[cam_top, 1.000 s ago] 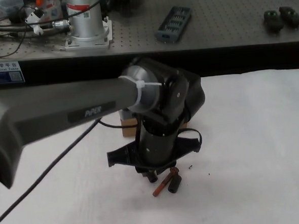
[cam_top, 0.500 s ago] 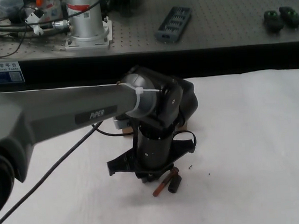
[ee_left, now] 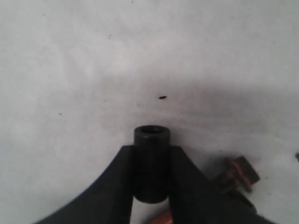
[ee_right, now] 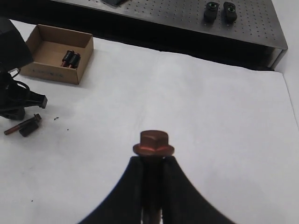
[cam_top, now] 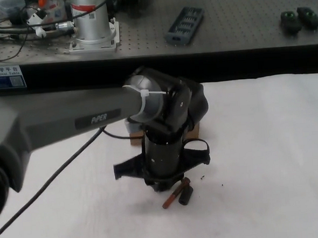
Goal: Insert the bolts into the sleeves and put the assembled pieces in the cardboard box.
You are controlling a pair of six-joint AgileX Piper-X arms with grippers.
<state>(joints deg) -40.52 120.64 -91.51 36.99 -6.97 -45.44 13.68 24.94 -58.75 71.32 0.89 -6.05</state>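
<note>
**Left wrist view: sleeve pinched, and the other arm has a bolt**

So from where I'm standing, the left gripper (ee_left: 152,179) has its two fingers closed narrow on a short black sleeve (ee_left: 152,137). The sleeve stands upright between them with its open end poking out past the fingertips. It's down over the white cloth (ee_left: 70,70), but I can't tell whether the bottom of the sleeve touches it.

Just beside that gripper there's a loose bolt (cam_top: 172,198), copper-coloured, lying flat on the cloth with a second sleeve (cam_top: 186,195) right up against it. In the high view the left arm (cam_top: 166,151) hangs right over this spot, pointing down.

The right gripper (ee_right: 152,186) is well apart from all that, on the other side of the cloth. Its fingers are clamped on the shank of a copper bolt (ee_right: 153,144), hex head sticking out past the tips.

The cardboard box (ee_right: 49,74) sits open on the cloth just behind the left arm. Inside, near one corner, are a couple of assembled pieces (ee_right: 71,59) lying side by side.
</note>
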